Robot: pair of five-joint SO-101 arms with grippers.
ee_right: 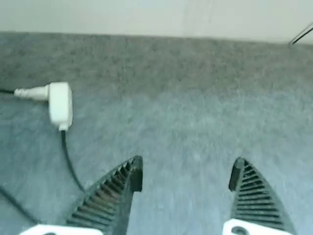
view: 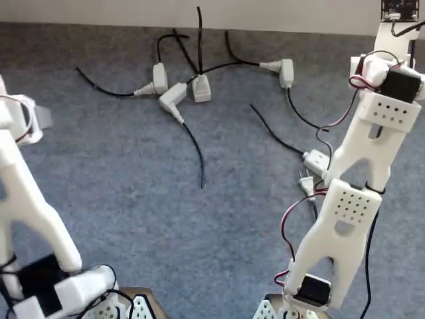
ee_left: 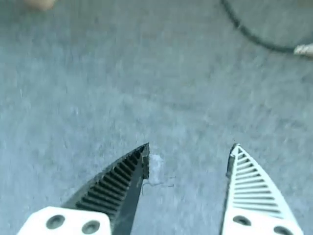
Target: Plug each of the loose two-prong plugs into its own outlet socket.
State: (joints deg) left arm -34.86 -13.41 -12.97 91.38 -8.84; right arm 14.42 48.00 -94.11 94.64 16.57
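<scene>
Hidden: your right arm (view: 362, 153) partly covers a white two-prong plug (view: 306, 181) beside it.
Far back: three white moulded pieces (view: 174, 96) on thin black cords cluster on the grey carpet (view: 232, 226).
Left gripper (ee_left: 190, 152): ribbed fingers spread, holding nothing.
Right gripper (ee_right: 188, 164): spread, empty, near an angled white plug (ee_right: 59, 103).

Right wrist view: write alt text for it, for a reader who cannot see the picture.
The right gripper is open over grey carpet, with nothing between its fingers. Ahead and off to one side lies a white angled connector with a black cord trailing from it. A pale wall runs along the carpet's far edge.
</scene>
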